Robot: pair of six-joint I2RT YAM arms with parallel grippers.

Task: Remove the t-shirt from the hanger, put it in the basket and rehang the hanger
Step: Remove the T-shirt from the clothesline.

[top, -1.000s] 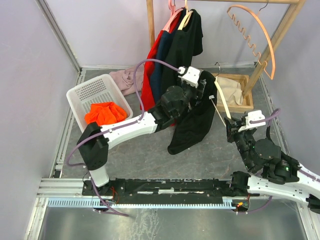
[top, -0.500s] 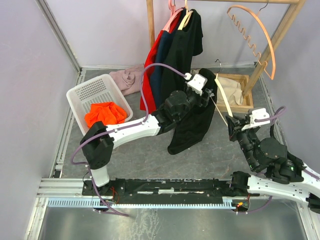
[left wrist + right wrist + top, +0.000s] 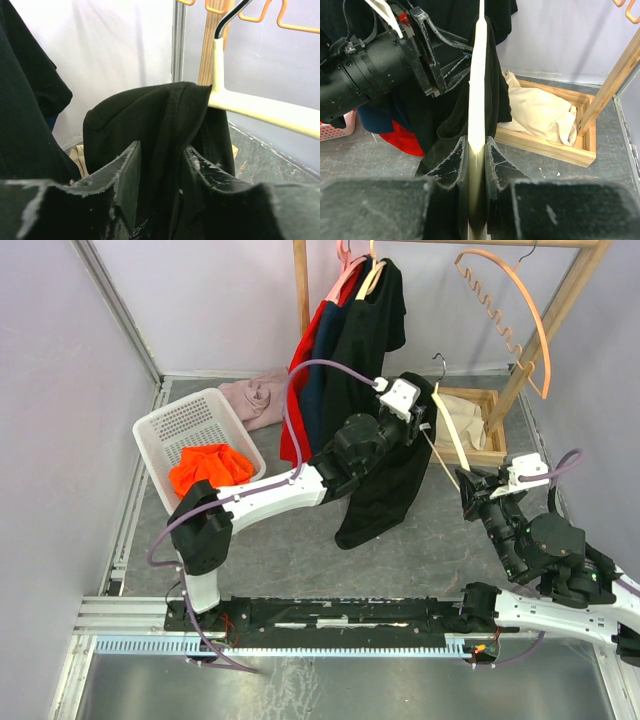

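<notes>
A black t-shirt point(image 3: 385, 485) hangs off one arm of a cream hanger point(image 3: 452, 440), held in the air between my arms. My left gripper point(image 3: 420, 410) is closing on the shirt's collar fold point(image 3: 165, 145), close to the hanger's neck point(image 3: 220, 70). My right gripper point(image 3: 470, 485) is shut on the other, bare arm of the hanger point(image 3: 476, 90), which runs edge-on up the right wrist view. The shirt point(image 3: 495, 85) drapes over the far half of the hanger, with the left gripper point(image 3: 432, 60) beside it.
A wooden rack point(image 3: 300, 280) at the back holds black, navy and red garments point(image 3: 345, 330) and an orange hanger point(image 3: 520, 310). A wooden tray with cream cloth point(image 3: 470, 420) sits behind. A white basket point(image 3: 195, 425) holds an orange garment; pink cloth point(image 3: 255, 395) lies beyond.
My left gripper has moved to the right. My right gripper has moved slightly up, holding the hanger.
</notes>
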